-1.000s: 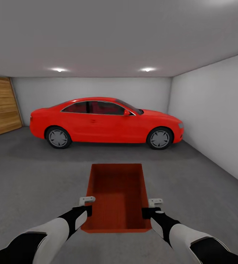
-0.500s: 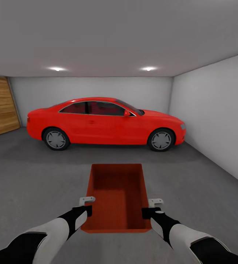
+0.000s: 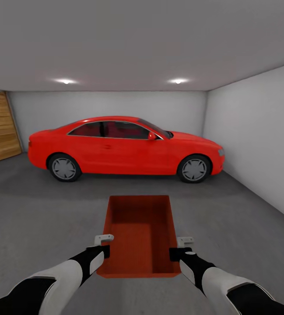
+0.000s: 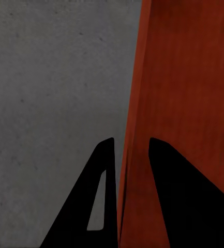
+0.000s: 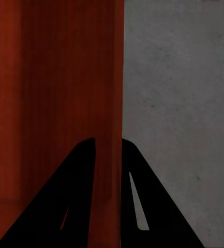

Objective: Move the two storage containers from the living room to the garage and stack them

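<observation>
Evidently both grippers – left (image 3: 105,245), right (image 3: 183,247) – pinch the bin's (image 3: 139,232) walls; uneven lowering could slip it onto the floor (image 3: 41,218)

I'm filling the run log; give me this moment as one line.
room: garage | held: storage container | left hand shut on its wall | right hand shut on opposite wall | ahead: red car | stack: not yet

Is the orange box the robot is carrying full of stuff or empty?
Empty. The head view looks straight into the storage container and shows only its bare ribbed bottom.
</observation>
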You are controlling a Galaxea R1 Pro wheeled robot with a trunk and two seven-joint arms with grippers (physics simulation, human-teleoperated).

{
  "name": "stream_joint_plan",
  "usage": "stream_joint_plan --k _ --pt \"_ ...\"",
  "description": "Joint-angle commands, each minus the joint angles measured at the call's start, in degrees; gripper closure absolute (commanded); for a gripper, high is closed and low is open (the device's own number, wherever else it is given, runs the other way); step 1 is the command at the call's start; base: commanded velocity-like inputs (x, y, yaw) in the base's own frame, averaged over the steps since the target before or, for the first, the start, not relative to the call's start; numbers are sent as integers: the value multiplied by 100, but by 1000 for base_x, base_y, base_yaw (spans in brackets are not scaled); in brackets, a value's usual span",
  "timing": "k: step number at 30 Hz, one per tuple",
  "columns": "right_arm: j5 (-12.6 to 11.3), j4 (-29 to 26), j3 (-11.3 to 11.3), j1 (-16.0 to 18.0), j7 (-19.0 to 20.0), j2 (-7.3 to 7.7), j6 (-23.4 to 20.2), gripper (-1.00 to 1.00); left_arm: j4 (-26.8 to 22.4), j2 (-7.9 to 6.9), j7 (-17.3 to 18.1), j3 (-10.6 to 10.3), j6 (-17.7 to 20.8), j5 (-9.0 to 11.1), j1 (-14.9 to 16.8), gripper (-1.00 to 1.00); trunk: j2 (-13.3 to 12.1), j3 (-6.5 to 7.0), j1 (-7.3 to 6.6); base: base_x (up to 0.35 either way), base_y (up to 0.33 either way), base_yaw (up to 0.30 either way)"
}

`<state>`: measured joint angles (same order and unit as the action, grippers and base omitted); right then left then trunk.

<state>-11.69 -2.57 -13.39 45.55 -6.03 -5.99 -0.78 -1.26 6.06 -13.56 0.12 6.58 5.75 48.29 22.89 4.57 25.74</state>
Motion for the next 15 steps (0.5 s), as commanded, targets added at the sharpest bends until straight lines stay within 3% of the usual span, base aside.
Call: stream_joint_plan --k 1,15 --pt "-88 17 23 -2 -30 2 0 100 -33 -53 -68 120 -25 -40 0 100 4 -2 5 321 0 0" --pt "-88 19 21 3 -30 2 -1 100 -34 -53 -68 123 -25 -40 2 100 4 -2 5 287 0 0"
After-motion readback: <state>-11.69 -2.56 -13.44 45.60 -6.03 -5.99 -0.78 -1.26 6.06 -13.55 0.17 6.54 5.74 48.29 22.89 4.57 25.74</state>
